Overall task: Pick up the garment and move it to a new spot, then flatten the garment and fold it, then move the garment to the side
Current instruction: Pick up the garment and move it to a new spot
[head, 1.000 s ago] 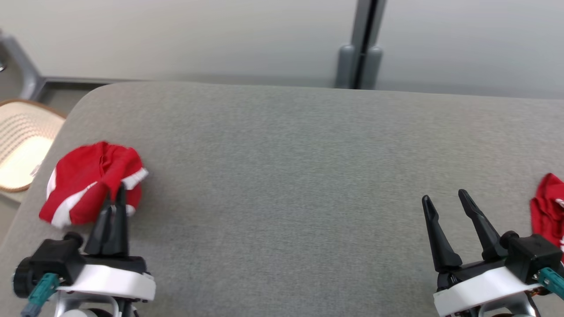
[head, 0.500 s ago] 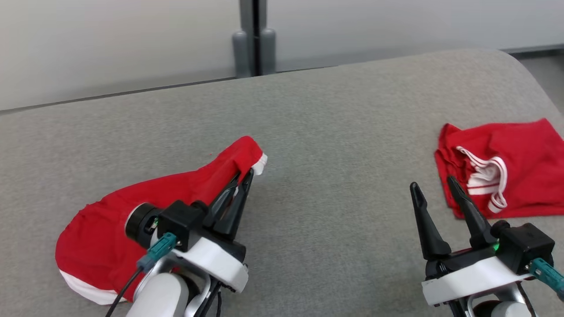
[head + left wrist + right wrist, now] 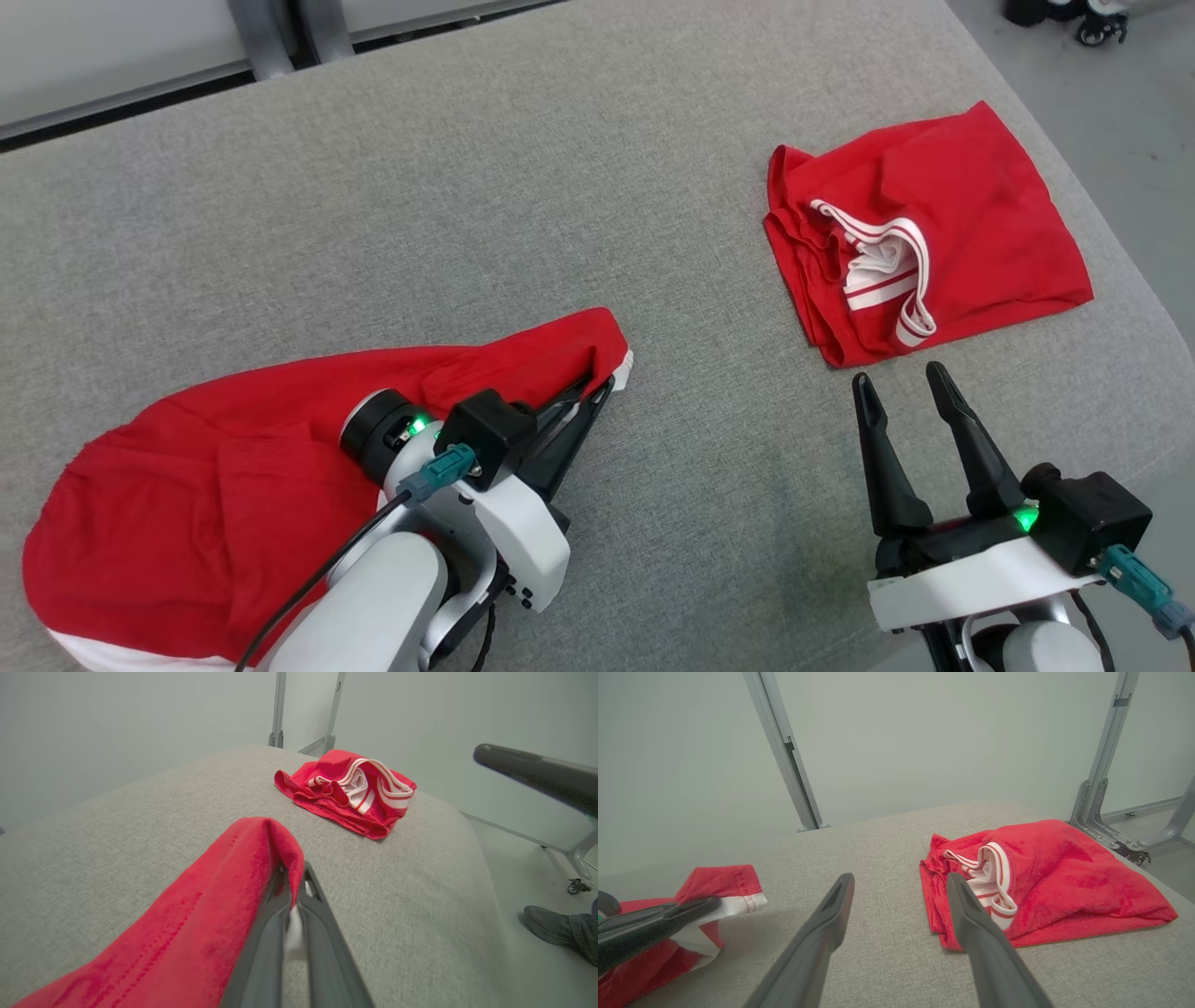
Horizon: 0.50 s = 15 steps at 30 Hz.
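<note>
While left gripper [image 3: 605,383] pinches garment [image 3: 187,485] by its hem, its long axis runs toward lower left; right gripper [image 3: 896,373], wide, sits well apart lower right.

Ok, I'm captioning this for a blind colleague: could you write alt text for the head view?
The left gripper, fingers shut, pinches a corner of a red garment that trails across a grey padded surface. The right gripper stands open just short of a second red garment with white stripes, lying loosely folded.

Left claw [image 3: 603,383] and right claw [image 3: 896,373] share black tapered fingers [image 3: 973,443], white shells [image 3: 971,581], teal plugs [image 3: 439,469], green lights [image 3: 1028,516].
</note>
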Available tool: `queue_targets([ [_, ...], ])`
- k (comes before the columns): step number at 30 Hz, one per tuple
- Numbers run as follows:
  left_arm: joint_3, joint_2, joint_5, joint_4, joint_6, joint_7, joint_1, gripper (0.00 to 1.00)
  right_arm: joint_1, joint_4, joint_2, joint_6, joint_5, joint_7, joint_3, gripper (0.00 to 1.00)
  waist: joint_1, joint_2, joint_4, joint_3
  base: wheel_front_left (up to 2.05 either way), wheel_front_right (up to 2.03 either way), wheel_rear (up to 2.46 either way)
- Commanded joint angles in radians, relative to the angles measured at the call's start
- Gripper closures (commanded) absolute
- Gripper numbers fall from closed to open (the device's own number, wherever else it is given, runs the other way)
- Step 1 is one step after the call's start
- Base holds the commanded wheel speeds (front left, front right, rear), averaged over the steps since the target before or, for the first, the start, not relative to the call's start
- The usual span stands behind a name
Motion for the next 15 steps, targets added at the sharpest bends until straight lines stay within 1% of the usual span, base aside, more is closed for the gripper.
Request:
queue_targets([
  [1, -0.004, 0.011, -0.005, 0.019, -0.001, 0.003, -0.016, 0.82, -0.013, 0.005, 0.001, 0.000, 0.008, -0.010, 0.001, 0.00, 0.0000, 0.0000, -0.024, 0.032, 0.00, 0.00, 0.00],
  [2, -0.006, 0.014, -0.002, 0.031, -0.001, -0.004, -0.025, 0.43, -0.018, 0.010, 0.001, 0.000, 0.006, -0.011, 0.002, 0.00, 0.0000, 0.0000, -0.019, 0.032, 0.00, 0.00, 0.00],
  [3, -0.007, 0.014, 0.001, 0.043, -0.001, -0.016, -0.032, 0.00, -0.024, 0.013, 0.001, 0.000, 0.003, -0.015, 0.003, 0.00, 0.0000, 0.0000, -0.011, 0.031, 0.00, 0.00, 0.00],
  [6, -0.013, 0.002, -0.013, 0.060, -0.001, -0.054, -0.027, 0.00, -0.032, 0.022, 0.001, 0.000, -0.007, -0.016, 0.000, 0.00, 0.0000, 0.0000, 0.025, 0.021, 0.00, 0.00, 0.00],
  [10, -0.003, -0.007, -0.038, 0.048, 0.000, -0.133, -0.012, 0.00, -0.041, 0.019, -0.006, 0.000, -0.027, 0.001, -0.012, 0.00, 0.0000, 0.0000, 0.094, -0.013, 0.00, 0.00, 0.00],
  [11, 0.013, -0.011, -0.050, 0.044, 0.007, -0.170, 0.000, 0.00, -0.039, 0.012, -0.017, 0.000, -0.035, 0.012, -0.020, 0.00, 0.0000, 0.0000, 0.132, -0.035, 0.00, 0.00, 0.00],
  [15, 0.068, -0.006, -0.067, 0.033, 0.046, -0.215, 0.018, 0.00, -0.028, -0.011, -0.033, 0.000, -0.047, 0.038, -0.030, 0.00, 0.0000, 0.0000, 0.203, -0.082, 0.00, 0.00, 0.00],
])
